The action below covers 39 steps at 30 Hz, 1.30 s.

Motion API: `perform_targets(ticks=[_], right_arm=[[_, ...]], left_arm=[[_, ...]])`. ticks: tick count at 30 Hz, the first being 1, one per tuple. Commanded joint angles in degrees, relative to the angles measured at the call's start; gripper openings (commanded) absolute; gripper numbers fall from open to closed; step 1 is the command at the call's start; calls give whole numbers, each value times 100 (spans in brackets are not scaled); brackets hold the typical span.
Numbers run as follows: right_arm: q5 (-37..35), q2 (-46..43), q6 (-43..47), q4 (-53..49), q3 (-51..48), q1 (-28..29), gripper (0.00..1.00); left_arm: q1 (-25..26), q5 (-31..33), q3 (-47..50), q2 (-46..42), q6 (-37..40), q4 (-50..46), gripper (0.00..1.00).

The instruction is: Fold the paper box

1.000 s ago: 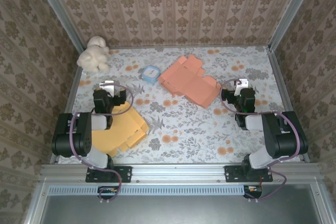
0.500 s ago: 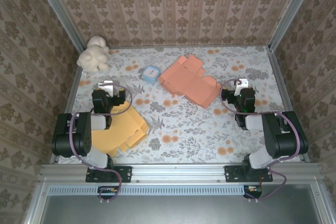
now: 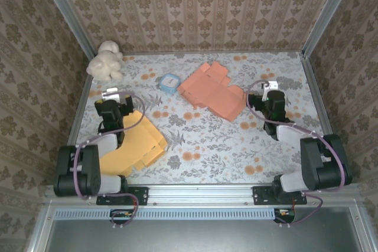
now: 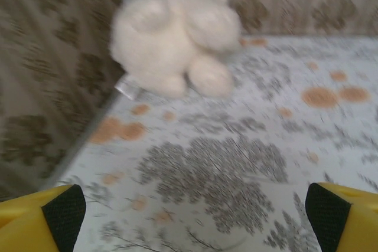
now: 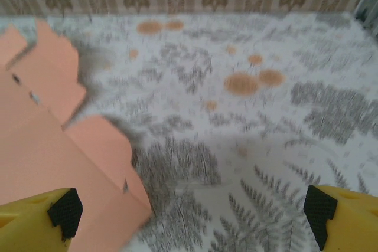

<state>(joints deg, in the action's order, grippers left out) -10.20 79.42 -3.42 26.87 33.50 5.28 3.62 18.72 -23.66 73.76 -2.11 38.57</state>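
The left arm (image 3: 110,119) has swung leftward, and the right arm (image 3: 276,115) has reached slightly farther forward.

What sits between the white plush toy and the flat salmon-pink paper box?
A small light-blue object lies there, close beside the pink box, in the top view.

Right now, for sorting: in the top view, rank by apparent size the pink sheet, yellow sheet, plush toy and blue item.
1. pink sheet and yellow sheet: alike; the yellow is partly hidden.
2. plush toy
3. blue item
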Motion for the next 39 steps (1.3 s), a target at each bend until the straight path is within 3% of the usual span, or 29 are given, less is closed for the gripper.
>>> perform_targets(ticks=[1, 3, 7, 10, 13, 17, 25, 39], right_arm=[[-552, -300, -431, -1624, 662, 325, 100], [-663, -339, -635, -2483, 1179, 574, 100], [-488, -199, -1186, -3580, 1925, 913, 100], [-454, 109, -1330, -3826, 2238, 1287, 100], [-367, 509, -1571, -3899, 2448, 1548, 100], [-125, 1042, -1796, -3610, 2515, 1766, 100], [-132, 1811, -1986, -3213, 2530, 2002, 100], [-116, 2580, -2174, -2643, 2413, 2047, 100]], left_arm=[[176, 1492, -316, -694, -1425, -1542, 100], [96, 1005, -617, -1082, -2279, -2458, 100], [262, 6, -1038, -1336, -3250, -3324, 100], [994, -139, -1299, -1079, -3728, -3624, 100], [1966, 247, -1795, -544, -3653, -3890, 100], [2616, 73, -2412, 346, -3832, -4093, 100], [2955, -444, -2978, 1467, -3917, -3825, 100], [2985, -911, -2877, 2034, -3937, -3157, 100]])
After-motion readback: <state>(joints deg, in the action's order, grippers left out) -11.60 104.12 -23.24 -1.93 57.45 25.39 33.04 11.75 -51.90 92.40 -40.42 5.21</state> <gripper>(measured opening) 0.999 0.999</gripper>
